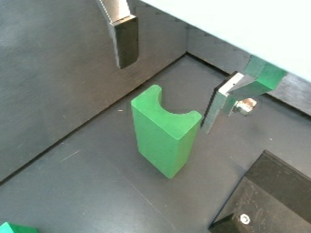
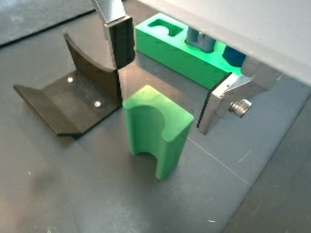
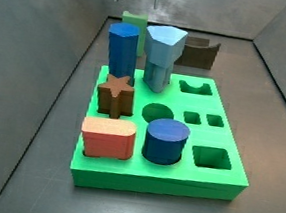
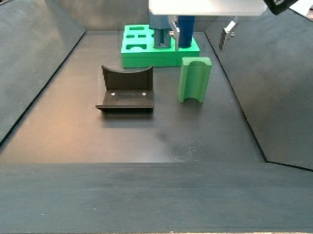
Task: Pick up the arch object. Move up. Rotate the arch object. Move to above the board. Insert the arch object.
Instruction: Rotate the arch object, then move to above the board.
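The arch object (image 2: 155, 135) is a green block standing upright on the dark floor, its notch showing at the top in both wrist views (image 1: 165, 132). My gripper (image 2: 165, 98) is open and empty. Its two fingers (image 1: 125, 43) straddle the arch from above without touching it. In a side view the arch (image 4: 195, 80) stands right of the fixture, with the gripper (image 4: 203, 35) just above it. The bright green board (image 3: 209, 179) lies beyond the arch (image 3: 132, 20), which is in full view there. The board also shows in a wrist view (image 2: 176, 56).
The board holds a blue peg (image 3: 122, 50), a grey-blue peg (image 3: 162, 56), a brown star piece (image 3: 116, 96), a red block (image 3: 107, 139) and a blue cylinder (image 3: 166, 141). The dark fixture (image 4: 124, 90) stands left of the arch. Dark walls (image 4: 49, 55) enclose the floor.
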You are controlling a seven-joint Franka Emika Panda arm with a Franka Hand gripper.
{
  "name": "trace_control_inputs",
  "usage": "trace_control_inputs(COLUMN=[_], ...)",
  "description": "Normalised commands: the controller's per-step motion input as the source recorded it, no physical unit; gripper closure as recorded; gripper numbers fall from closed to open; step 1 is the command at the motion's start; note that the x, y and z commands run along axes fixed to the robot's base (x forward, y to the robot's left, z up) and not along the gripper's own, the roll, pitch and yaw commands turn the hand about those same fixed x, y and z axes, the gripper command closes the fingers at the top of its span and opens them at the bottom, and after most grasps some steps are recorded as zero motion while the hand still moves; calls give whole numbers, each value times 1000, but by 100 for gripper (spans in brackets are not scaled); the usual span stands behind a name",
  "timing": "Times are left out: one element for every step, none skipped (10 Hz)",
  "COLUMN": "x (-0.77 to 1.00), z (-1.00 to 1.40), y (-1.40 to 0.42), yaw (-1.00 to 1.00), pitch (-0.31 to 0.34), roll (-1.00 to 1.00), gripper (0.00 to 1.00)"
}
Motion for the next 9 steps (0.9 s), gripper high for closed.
trace_control_inputs(x=[9, 18, 21, 23, 24, 24, 27, 0, -103], z=[-1000, -1000, -1000, -803, -650, -448, -348, 0, 1000], y=[1, 5, 7, 7, 7, 7, 8, 0, 101], yaw=[75, 50, 41, 34, 30, 25, 22, 17, 186], pitch=[-3, -20, -28, -37, -39, -33, -31, -25, -47], roll=[18, 24, 31, 41, 47, 55, 59, 67, 500], gripper=[0, 0, 0, 0, 0, 0, 0, 100, 100])
